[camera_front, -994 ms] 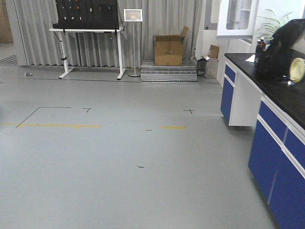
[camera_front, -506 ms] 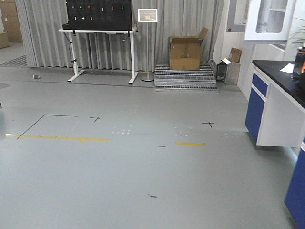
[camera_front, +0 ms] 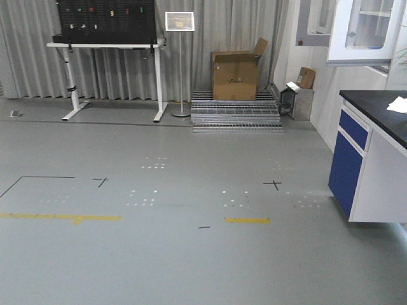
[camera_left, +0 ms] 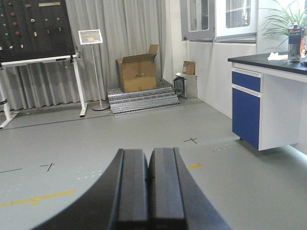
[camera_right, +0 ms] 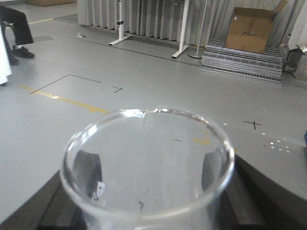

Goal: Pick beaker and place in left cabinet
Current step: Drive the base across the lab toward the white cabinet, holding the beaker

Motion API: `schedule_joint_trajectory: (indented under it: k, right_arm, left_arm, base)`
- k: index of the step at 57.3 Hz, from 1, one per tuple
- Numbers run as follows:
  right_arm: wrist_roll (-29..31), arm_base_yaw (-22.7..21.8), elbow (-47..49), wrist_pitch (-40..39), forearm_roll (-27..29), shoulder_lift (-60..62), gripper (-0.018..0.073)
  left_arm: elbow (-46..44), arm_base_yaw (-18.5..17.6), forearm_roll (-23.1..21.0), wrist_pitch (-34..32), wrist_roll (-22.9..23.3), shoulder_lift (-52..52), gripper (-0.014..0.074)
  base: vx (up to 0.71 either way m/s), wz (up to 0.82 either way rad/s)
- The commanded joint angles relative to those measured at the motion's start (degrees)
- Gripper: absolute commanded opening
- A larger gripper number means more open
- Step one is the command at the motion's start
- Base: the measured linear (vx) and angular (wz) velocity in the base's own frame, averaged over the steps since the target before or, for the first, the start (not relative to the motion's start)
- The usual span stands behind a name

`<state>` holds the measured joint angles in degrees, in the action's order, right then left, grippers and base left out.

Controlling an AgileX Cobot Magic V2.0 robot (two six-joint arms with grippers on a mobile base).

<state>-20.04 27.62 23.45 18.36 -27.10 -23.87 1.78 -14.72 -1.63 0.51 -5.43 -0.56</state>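
Observation:
The beaker [camera_right: 146,160] is clear glass with a pour spout at its far rim, and it fills the lower half of the right wrist view. My right gripper [camera_right: 149,184] is shut on it, with dark fingers [camera_right: 88,172] showing through the glass on both sides. It is carried above the grey floor. In the left wrist view my left gripper [camera_left: 148,153] is shut, pads together, with nothing in it. The left cabinet is in view at the upper right.
A blue-and-white lab counter [camera_front: 375,108] with a black top stands at the right, under a glass-fronted wall unit [camera_front: 369,32]. Ahead are a cardboard box [camera_front: 235,75] on metal steps [camera_front: 235,114], a sign stand [camera_front: 180,63] and a pegboard table [camera_front: 108,44]. A seated person's legs [camera_right: 14,26] are at far left.
The front view has swung. The blue counter slid to the right edge, and the black bag on it left the frame. The box and steps now sit a little further right.

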Motion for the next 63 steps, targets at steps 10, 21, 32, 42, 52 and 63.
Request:
schedule_joint_trajectory:
  k: [10, 21, 32, 42, 52, 63]
  right_arm:
    - [0.41, -0.14, 1.78, -4.45, -1.40, -0.21, -0.0006]
    - [0.41, -0.14, 1.78, -4.45, -1.40, -0.21, -0.0006]
    - [0.41, -0.14, 1.78, -4.39, -1.40, -0.21, -0.0006]
    - [0.41, -0.14, 1.78, -4.22, -1.40, -0.21, -0.0006]
    - [0.41, -0.14, 1.78, -4.22, -1.40, -0.21, -0.0006]
    - [0.41, -0.14, 1.78, -4.22, -1.40, -0.21, -0.0006]
  left_arm:
    - [0.94, -0.22, -0.47, -4.79, 0.19, -1.04, 0.0001]
    - [0.94, -0.22, -0.47, -4.79, 0.19, -1.04, 0.0001]
    - [0.94, -0.22, -0.47, -4.79, 0.19, -1.04, 0.0001]
    - [0.94, -0.22, -0.47, -4.84, 0.19, -1.04, 0.0001]
    - [0.94, -0.22, -0.47, -4.79, 0.19, -1.04, 0.0001]
    - [0.94, -0.22, -0.47, -4.79, 0.19, -1.04, 0.0001]
  base:
    - [0.70, -0.11]
    - [0.70, -0.02]
    - [0.72, 0.06]
    - [0.72, 0.06]
    - [0.72, 0.04]
    - [0.71, 0.01]
